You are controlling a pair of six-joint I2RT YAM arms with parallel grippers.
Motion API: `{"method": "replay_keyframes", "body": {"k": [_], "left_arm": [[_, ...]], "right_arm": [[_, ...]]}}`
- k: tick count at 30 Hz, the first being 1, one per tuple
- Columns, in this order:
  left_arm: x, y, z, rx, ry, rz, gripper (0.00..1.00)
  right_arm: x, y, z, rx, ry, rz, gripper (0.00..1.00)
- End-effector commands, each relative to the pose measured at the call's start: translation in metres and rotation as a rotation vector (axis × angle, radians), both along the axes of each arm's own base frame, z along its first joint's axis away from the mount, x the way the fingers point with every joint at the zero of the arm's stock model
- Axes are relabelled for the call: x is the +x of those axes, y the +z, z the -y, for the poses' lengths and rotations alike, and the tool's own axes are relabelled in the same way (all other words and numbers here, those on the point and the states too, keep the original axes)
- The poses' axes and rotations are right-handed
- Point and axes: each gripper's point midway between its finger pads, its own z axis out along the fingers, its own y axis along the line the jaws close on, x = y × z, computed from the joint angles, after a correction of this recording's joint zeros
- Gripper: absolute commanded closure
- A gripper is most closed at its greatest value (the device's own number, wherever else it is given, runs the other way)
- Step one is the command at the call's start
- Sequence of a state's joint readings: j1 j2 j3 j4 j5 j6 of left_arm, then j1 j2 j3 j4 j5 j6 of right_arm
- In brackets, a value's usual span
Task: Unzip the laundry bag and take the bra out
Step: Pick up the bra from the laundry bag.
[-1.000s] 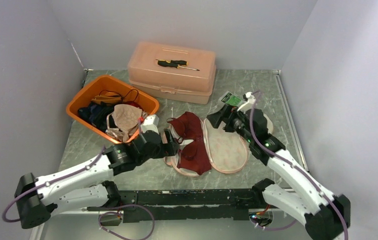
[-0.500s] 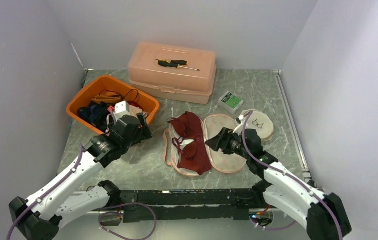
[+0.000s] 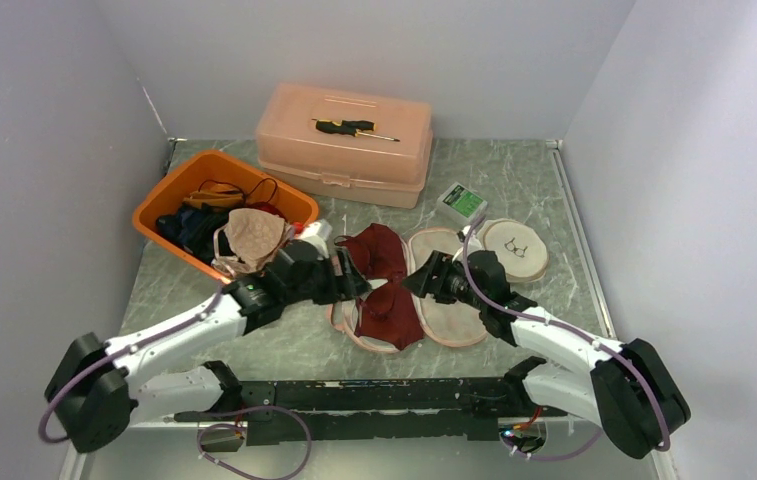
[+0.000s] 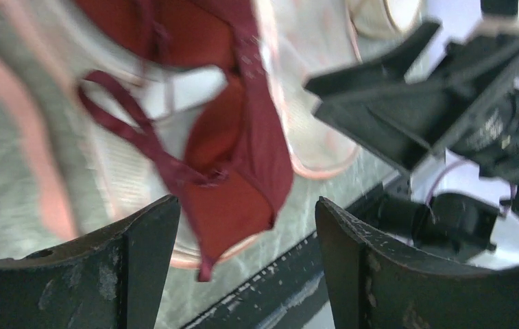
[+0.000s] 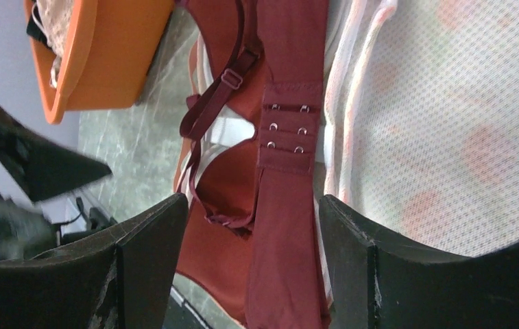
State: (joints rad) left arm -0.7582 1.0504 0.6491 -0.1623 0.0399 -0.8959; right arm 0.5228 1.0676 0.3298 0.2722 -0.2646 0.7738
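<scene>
- red bra (image 3: 386,290) lies on the opened mesh laundry bag (image 3: 459,305).
- left gripper (image 3: 350,280), at the bra's left: jaws wide apart, empty.
- right gripper (image 3: 417,281), at its right: jaws wide apart, empty.

An orange bin (image 3: 169,183) is sitting on the left of the marbled table (image 3: 544,190), holding dark clothes (image 3: 186,225) and a beige garment (image 3: 251,235); a pink case (image 3: 344,165) is standing behind it, carrying a screwdriver (image 3: 352,127); a green-topped box (image 3: 461,203) is lying nearby.
</scene>
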Motion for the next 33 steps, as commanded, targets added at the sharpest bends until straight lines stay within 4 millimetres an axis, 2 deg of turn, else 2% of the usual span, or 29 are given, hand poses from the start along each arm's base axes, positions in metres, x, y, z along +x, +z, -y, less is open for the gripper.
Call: {"method": "replay_keyframes", "body": {"k": [1, 6, 9, 13, 18, 22, 33], "left_arm": [[-0.009, 0.042, 0.059, -0.114, -0.159, 0.102, 0.23], [-0.008, 0.019, 0.085, -0.131, -0.205, 0.053, 0.26], [-0.007, -0.006, 0.088, -0.087, -0.196, 0.014, 0.29], [-0.002, -0.035, 0.077, -0.021, -0.121, -0.04, 0.35], [-0.002, -0.06, 0.067, 0.027, -0.059, -0.096, 0.43], [0.001, -0.082, 0.051, 0.098, 0.017, -0.129, 0.52], [-0.008, -0.122, 0.033, 0.162, 0.074, -0.203, 0.56]], "right_arm": [[0.025, 0.031, -0.001, 0.054, -0.081, 0.113, 0.26], [0.027, 0.033, -0.001, 0.079, -0.093, 0.134, 0.21], [0.028, 0.036, -0.005, 0.109, -0.087, 0.134, 0.22], [0.031, 0.037, -0.013, 0.145, -0.081, 0.091, 0.25], [0.039, 0.033, -0.018, 0.204, -0.124, 0.03, 0.28], [0.041, 0.028, -0.026, 0.213, -0.098, 0.003, 0.29], [0.045, 0.014, -0.031, 0.186, -0.073, 0.0, 0.3]]}}
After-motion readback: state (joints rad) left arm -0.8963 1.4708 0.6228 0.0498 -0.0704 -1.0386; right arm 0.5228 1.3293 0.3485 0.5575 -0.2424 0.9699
